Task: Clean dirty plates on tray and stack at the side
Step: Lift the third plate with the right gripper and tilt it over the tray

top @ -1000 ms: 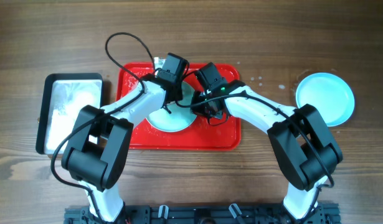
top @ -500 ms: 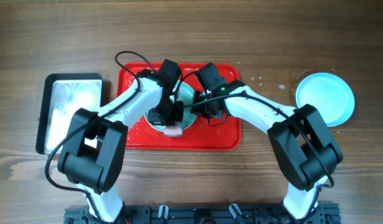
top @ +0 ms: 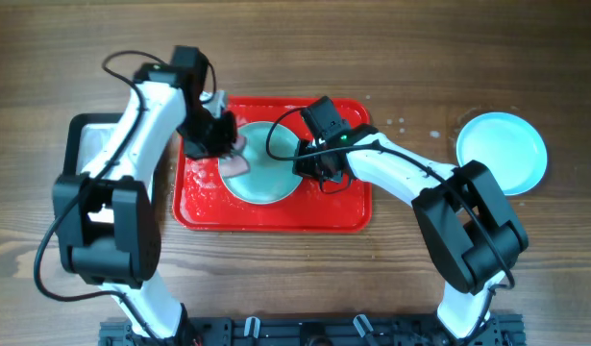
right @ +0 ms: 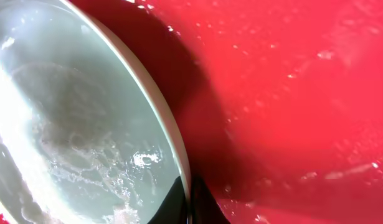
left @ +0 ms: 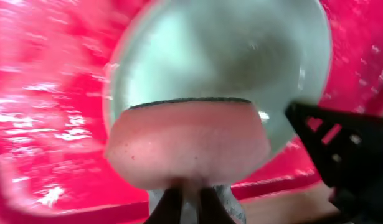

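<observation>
Left arm (top: 146,115) outstretched, sponge (left: 188,143) over plate (top: 271,178); right fingers (right: 172,208) at rim

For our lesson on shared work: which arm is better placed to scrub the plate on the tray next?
Left. The left hand grips the sponge at the plate; the right hand only pinches its rim.
</observation>
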You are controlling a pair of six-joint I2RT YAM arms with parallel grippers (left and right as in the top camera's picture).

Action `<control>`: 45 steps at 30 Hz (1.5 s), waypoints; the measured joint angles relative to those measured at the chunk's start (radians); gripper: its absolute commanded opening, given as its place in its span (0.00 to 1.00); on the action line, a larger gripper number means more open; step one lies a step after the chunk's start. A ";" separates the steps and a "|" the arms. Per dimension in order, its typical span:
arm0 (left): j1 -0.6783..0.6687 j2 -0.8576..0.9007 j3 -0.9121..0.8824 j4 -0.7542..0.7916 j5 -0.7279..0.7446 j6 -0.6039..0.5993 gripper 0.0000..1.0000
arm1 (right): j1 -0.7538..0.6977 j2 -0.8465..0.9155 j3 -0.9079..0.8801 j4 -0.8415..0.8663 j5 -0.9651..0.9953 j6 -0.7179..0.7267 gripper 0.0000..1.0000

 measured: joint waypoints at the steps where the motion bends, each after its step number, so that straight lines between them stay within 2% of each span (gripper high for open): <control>1: 0.003 0.000 0.014 -0.008 -0.030 0.000 0.04 | -0.002 0.000 -0.002 0.017 -0.009 -0.021 0.04; 4: 0.004 0.000 0.026 -0.019 -0.130 -0.025 0.04 | -0.023 -0.031 -0.011 0.011 -0.019 -0.082 0.04; 8: 0.004 0.000 0.026 -0.017 -0.165 -0.035 0.04 | -0.066 -0.282 -0.014 -0.094 0.133 -0.182 0.04; 10: 0.004 0.000 0.026 -0.001 -0.170 -0.036 0.04 | -0.061 -0.412 -0.014 -0.158 0.246 -0.219 0.04; 11: 0.004 0.000 0.026 0.014 -0.175 -0.039 0.04 | -0.044 -0.515 -0.014 -0.218 0.413 -0.243 0.04; 13: 0.004 0.000 0.026 0.035 -0.179 -0.042 0.04 | 0.026 -0.558 -0.014 -0.260 0.639 -0.261 0.04; 16: 0.004 0.000 0.026 0.063 -0.179 -0.051 0.04 | 0.171 -0.552 -0.014 -0.280 0.946 -0.283 0.04; 17: 0.004 0.000 0.026 0.075 -0.179 -0.064 0.04 | 0.254 -0.532 -0.014 -0.276 1.107 -0.309 0.04; 22: 0.004 0.000 0.026 0.100 -0.179 -0.073 0.04 | 0.399 -0.369 -0.014 -0.271 1.403 -0.389 0.04; 26: 0.004 0.000 0.026 0.111 -0.179 -0.074 0.04 | 0.434 -0.237 -0.014 -0.224 1.628 -0.481 0.04; 32: 0.004 0.000 0.026 0.112 -0.179 -0.074 0.04 | 0.435 -0.198 -0.014 -0.143 1.678 -0.544 0.04; 38: 0.004 0.000 0.026 0.112 -0.179 -0.074 0.04 | 0.435 -0.198 -0.014 -0.144 1.575 -0.549 0.04; 42: 0.004 0.000 0.026 0.111 -0.179 -0.074 0.04 | 0.435 -0.198 -0.014 -0.177 1.491 -0.521 0.04; 45: 0.004 0.000 0.026 0.112 -0.179 -0.074 0.04 | 0.435 -0.198 -0.014 -0.249 1.413 -0.434 0.04</control>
